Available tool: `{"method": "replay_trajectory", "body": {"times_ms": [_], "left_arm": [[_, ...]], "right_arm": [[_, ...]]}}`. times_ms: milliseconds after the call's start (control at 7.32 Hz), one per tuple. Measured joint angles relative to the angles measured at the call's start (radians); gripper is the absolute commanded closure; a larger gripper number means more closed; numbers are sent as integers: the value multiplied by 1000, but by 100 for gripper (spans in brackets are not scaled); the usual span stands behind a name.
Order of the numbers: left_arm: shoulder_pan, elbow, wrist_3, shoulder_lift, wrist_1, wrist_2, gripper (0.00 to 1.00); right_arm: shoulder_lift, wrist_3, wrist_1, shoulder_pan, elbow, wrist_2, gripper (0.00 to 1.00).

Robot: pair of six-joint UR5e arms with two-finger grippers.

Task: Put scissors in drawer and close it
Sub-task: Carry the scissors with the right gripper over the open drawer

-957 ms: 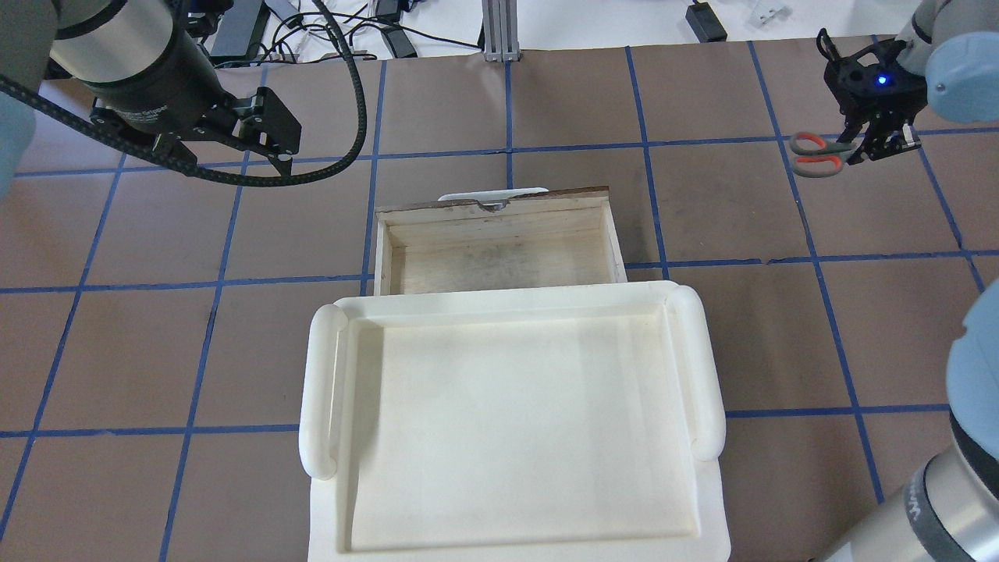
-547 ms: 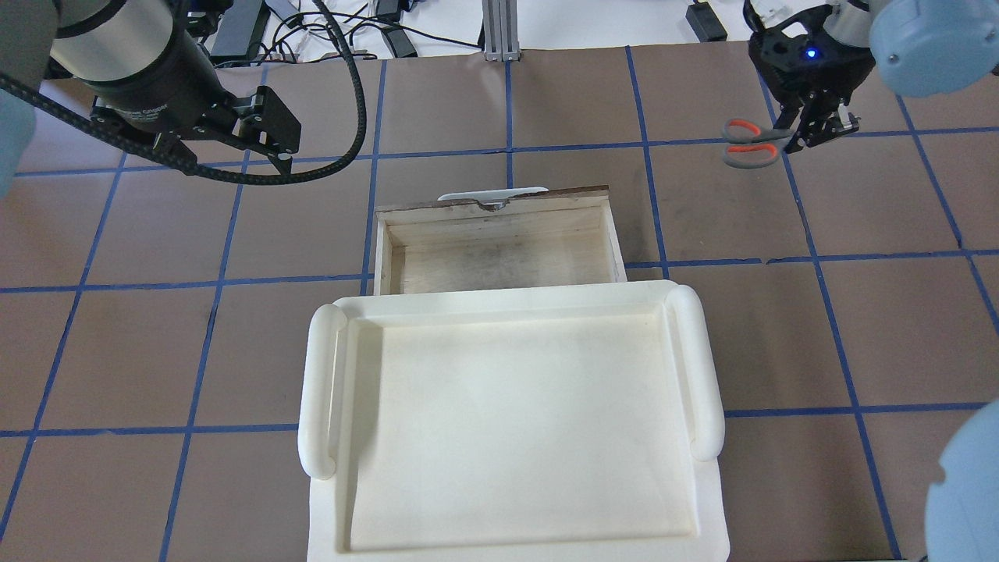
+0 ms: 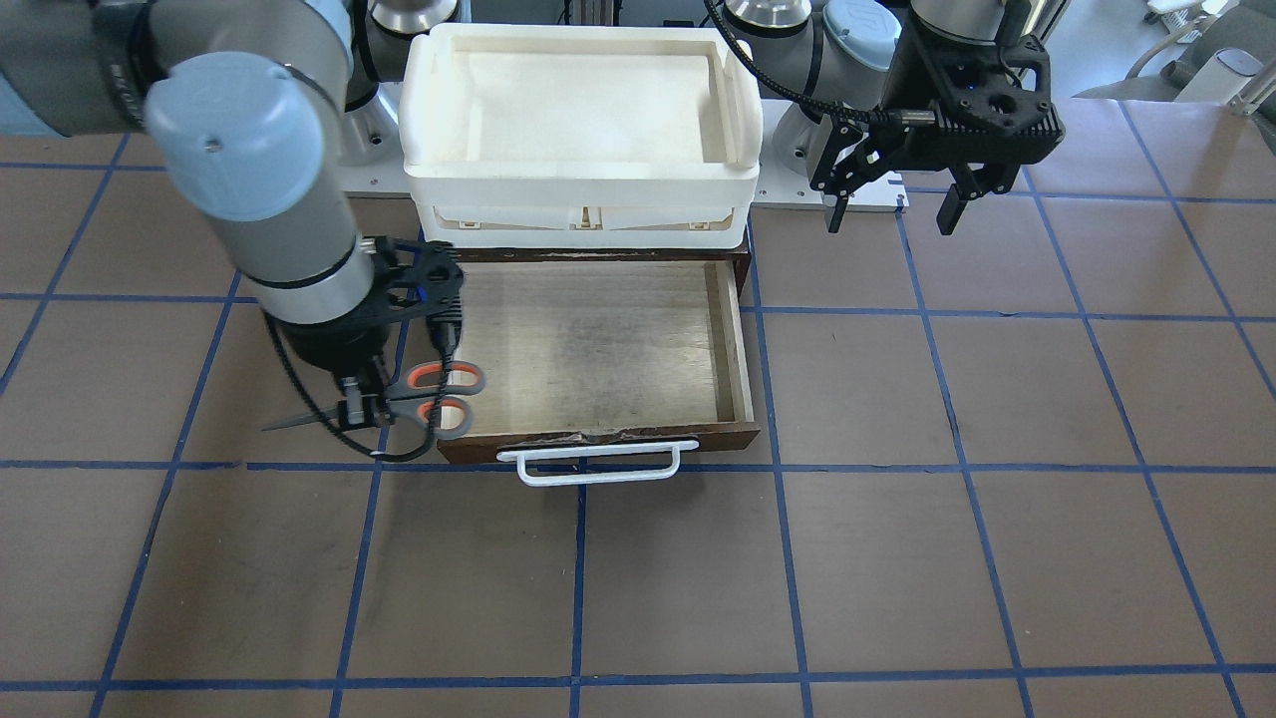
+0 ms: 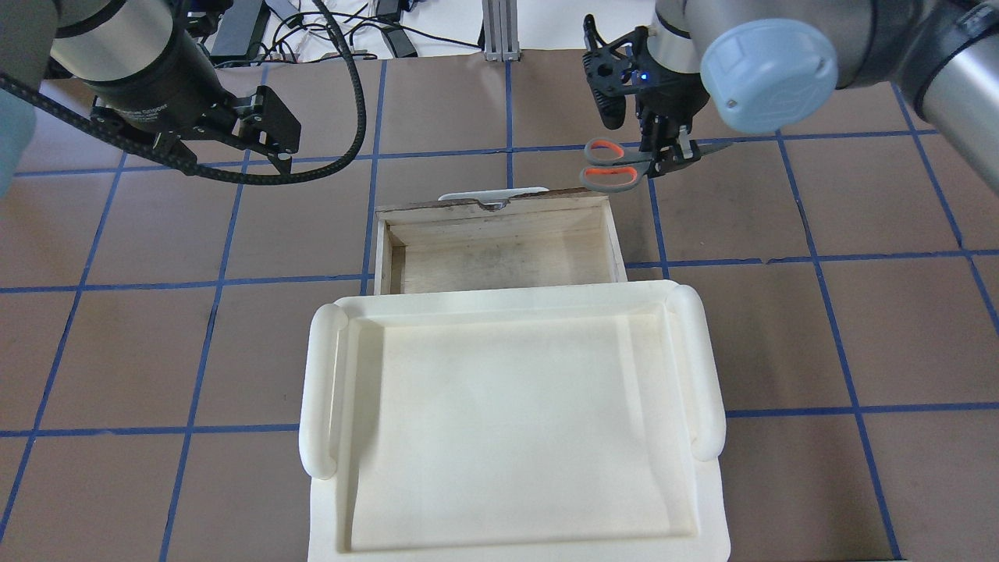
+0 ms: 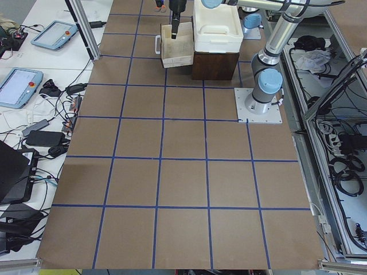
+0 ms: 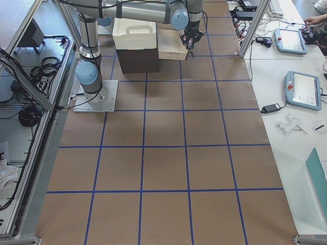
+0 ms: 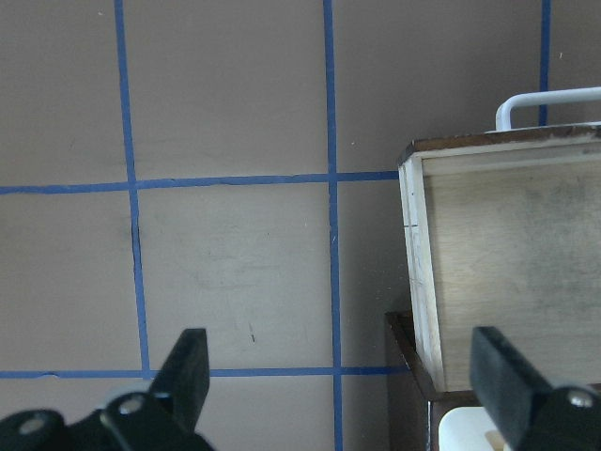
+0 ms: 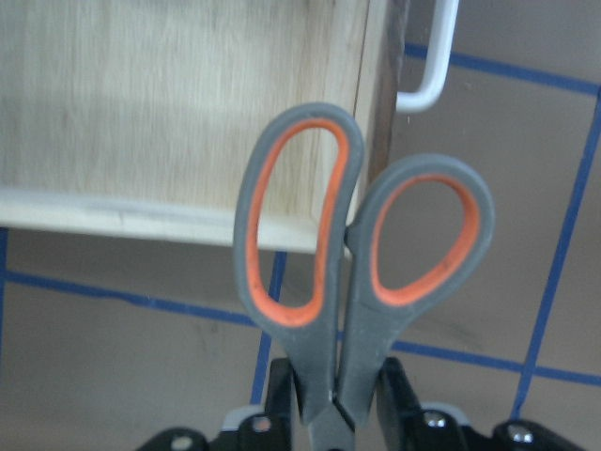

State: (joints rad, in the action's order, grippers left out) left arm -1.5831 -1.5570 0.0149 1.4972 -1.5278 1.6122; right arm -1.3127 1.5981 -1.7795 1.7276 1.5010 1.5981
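The scissors (image 4: 610, 165) have grey-and-orange loop handles and dark blades. My right gripper (image 4: 665, 156) is shut on them near the pivot and holds them level in the air. Their handles (image 3: 446, 395) hang over the front corner of the open drawer (image 3: 733, 339) on my right side, and the blades point away from it. In the right wrist view the loops (image 8: 362, 249) overlap the drawer's corner (image 8: 310, 230). The drawer (image 4: 499, 265) shows a bare plywood floor and a white bar handle (image 3: 598, 465). My left gripper (image 3: 892, 211) is open and empty, off the drawer's other side (image 7: 343, 376).
A white plastic tub (image 4: 320, 390) sits on top of the dark cabinet, behind the open drawer (image 3: 578, 184). The brown table carries a blue tape grid (image 4: 648, 203). Cables and devices lie past the table's far edge (image 4: 375, 31).
My right gripper has carried the scissors leftward, from the far right of the table to the drawer's front right corner. The left arm has not moved.
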Motion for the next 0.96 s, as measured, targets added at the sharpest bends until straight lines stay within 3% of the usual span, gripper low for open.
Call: {"method": "replay_trajectory", "body": {"times_ms": [410, 957], "left_arm": [[1, 0, -1, 0, 0, 1, 0], [2, -1, -1, -2, -2, 3, 0]], "right_arm": [[17, -206, -2, 177, 8, -12, 100], [77, -347, -9, 281, 13, -11, 100]]}}
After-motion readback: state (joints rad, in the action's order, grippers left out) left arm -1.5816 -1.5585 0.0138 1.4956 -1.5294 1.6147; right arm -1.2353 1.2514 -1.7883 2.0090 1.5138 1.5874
